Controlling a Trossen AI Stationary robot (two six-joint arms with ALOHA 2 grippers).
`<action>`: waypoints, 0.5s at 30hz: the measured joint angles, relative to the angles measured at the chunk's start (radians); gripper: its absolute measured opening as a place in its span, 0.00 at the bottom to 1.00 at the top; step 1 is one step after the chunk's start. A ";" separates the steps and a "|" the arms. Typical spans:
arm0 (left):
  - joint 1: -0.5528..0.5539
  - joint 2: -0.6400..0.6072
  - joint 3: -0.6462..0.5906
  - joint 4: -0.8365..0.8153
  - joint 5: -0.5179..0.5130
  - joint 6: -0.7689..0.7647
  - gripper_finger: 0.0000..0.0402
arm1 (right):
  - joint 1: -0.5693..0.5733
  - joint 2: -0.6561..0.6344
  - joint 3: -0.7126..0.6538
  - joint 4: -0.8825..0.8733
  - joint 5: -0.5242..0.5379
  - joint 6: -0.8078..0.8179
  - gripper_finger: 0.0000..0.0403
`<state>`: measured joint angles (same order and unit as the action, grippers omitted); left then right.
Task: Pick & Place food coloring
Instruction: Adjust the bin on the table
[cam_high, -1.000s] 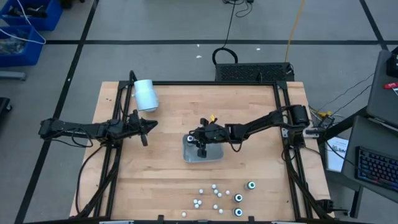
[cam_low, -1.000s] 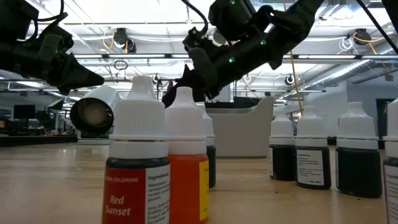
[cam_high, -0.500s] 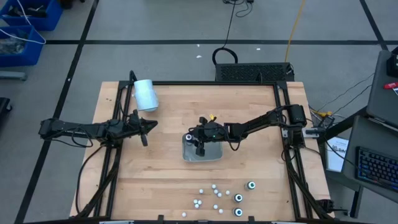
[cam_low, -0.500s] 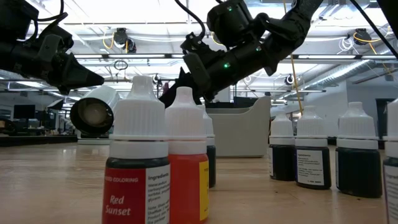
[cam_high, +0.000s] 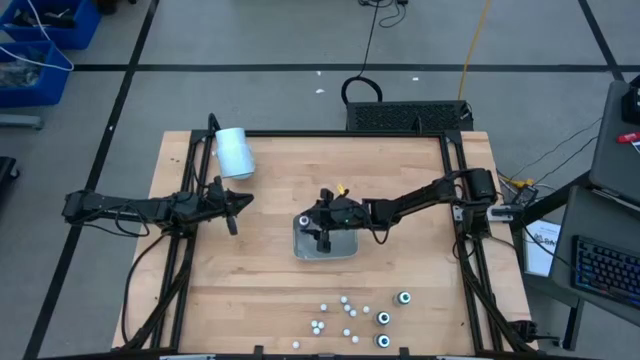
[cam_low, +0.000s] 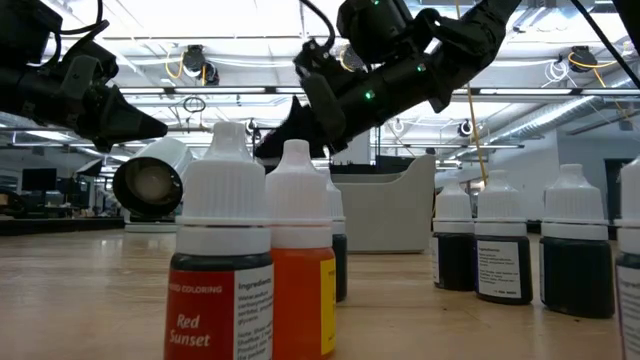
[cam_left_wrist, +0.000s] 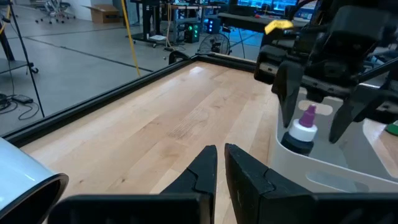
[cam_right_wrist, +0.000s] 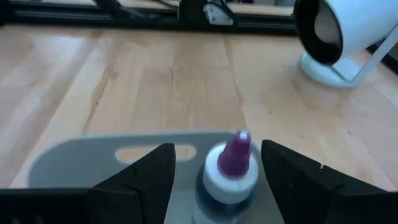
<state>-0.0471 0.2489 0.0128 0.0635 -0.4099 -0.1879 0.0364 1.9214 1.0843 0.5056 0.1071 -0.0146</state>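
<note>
A small dark food coloring bottle (cam_right_wrist: 231, 168) with a white collar and purple tip stands upright on its base in the grey tray (cam_high: 342, 250) at the table's middle. My right gripper (cam_right_wrist: 219, 179) is open just above the tray, one finger on each side of the bottle with a gap to it; the left wrist view shows the same bottle (cam_left_wrist: 303, 129). Several more food coloring bottles (cam_high: 355, 320) stand near the table's near edge. My left gripper (cam_high: 243, 200) waits shut at the table's left side.
A white lamp stands on its round base at the far left corner. In the low view a red bottle (cam_low: 222, 270) and an orange bottle (cam_low: 300, 270) stand close to the camera, with dark ones (cam_low: 505, 250) to the right. A black frame (cam_high: 455, 200) edges the table.
My right gripper has opened over the tray, its fingers spreading away from the purple-tipped bottle, which stays standing upright in the tray.
</note>
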 joint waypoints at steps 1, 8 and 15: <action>0.000 0.000 0.000 0.000 0.000 0.000 0.09 | -0.001 -0.003 0.000 0.000 0.000 0.000 0.57; 0.000 0.000 0.000 0.000 0.000 0.000 0.09 | -0.004 -0.015 0.000 -0.006 0.000 -0.001 0.59; -0.001 0.000 0.000 -0.005 0.003 0.000 0.09 | 0.036 -0.191 0.002 -0.189 0.143 -0.072 0.60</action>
<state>-0.0479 0.2485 0.0128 0.0581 -0.4066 -0.1879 0.0720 1.7307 1.0860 0.3167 0.2497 -0.0864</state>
